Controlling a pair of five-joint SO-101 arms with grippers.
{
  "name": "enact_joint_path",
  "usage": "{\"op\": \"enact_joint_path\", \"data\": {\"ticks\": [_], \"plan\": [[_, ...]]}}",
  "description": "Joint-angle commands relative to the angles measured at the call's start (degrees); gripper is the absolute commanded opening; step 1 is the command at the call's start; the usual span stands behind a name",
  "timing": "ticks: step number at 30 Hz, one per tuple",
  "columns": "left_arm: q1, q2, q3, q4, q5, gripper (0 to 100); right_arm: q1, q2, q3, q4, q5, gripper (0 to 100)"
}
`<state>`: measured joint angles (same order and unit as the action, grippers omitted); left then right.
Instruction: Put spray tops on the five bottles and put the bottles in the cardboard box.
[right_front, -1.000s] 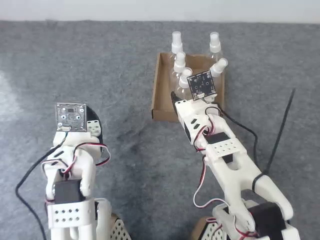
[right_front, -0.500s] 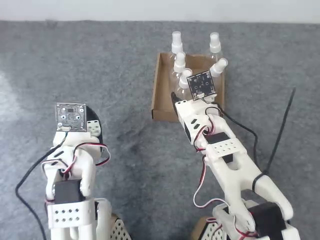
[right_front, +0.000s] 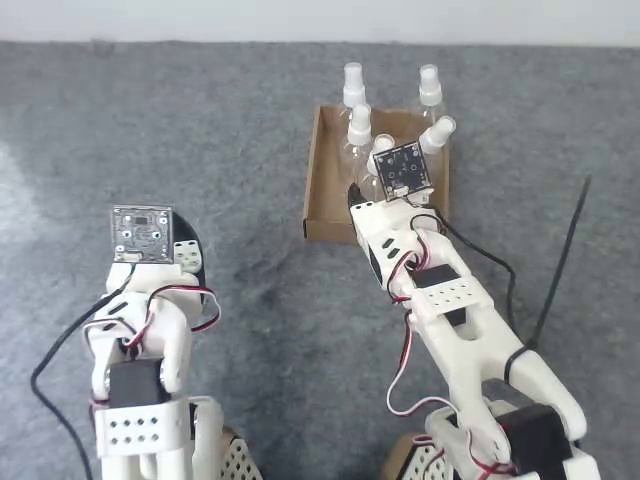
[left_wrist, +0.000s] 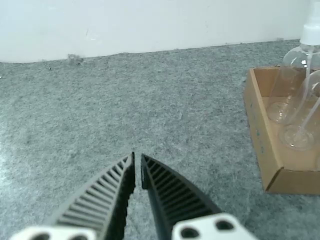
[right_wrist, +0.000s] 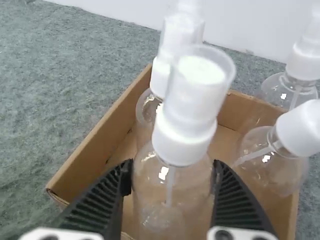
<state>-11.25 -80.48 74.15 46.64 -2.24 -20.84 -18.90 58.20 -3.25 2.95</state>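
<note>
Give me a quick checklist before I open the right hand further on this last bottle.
1. Spray top on the fifth bottle: ok, fitted.
2. Right hand part open around the fifth bottle: ok.
3. Fifth bottle inside the cardboard box walls: ok.
4. Its base down on the box floor: cannot tell, cut off in the right wrist view.
5. Four other bottles capped and in the box: ok, one leans.
6. Left hand shut, away from the box: ok.
</note>
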Motion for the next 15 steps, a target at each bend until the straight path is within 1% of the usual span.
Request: {"op": "enact_joint_path", "data": {"ticks": [1,9,11,15], "plan": [[-0.2,-0.5,-0.4,-1.9,1.2,1,0.3,-1.1,-0.4,0.1,0.4,16.0],[-0.3,-0.6,-0.4,-1.9,1.2,1,0.3,-1.1,-0.4,0.1,0.4,16.2],[-0.3,-0.6,-0.4,-1.9,1.2,1,0.3,-1.1,-0.4,0.1,0.4,19.3],[-0.3,-0.6,-0.4,-1.9,1.2,1,0.3,-1.1,-0.4,0.1,0.4,29.4]]}}
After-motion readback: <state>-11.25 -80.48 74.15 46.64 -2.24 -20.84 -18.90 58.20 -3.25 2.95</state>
